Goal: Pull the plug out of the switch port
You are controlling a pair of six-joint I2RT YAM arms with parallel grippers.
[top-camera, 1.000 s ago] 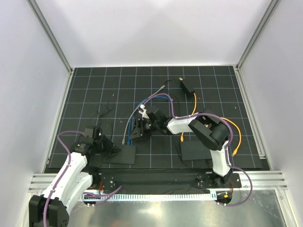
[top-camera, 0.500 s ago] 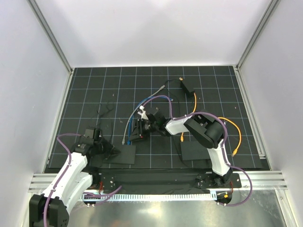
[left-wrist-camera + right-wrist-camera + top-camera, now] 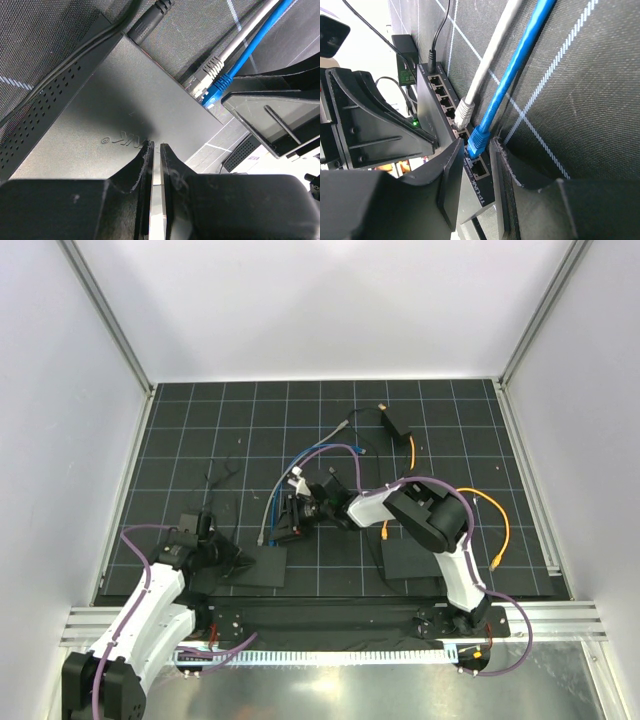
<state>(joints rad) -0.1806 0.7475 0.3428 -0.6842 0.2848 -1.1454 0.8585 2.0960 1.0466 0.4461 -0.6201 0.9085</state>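
1. The black rectangular network switch box [image 3: 255,568] lies flat on the black gridded bench [image 3: 200,430], close in front of the left arm. Its row of ports [image 3: 444,99] faces away from the arm bases.
2. The blue moulded plug [image 3: 479,139] on the blue cable is seated in a port just beside the grey plug [image 3: 463,111], with one empty port on its other side. It appears to be the plug being worked.
3. The right gripper [image 3: 476,146] has a finger on either side of the blue moulded plug and is apparently not yet closed on it.
4. The left gripper [image 3: 155,148] has its fingers almost together with nothing seen between them. The tips are over the box's top face; whether they press it, I cannot tell.
5. The thin orange cable [image 3: 504,525] lies well apart at the right of the bench. No orange lead enters the ports shown.
6. Step in hand: lining up for the grasp, judged not yet made; extraction not yet begun.
7. Next move, as a judgement: close on the plug, then draw straight out along the port's axis with the box steadied. The latch tab is hidden, so its release is uncertain.
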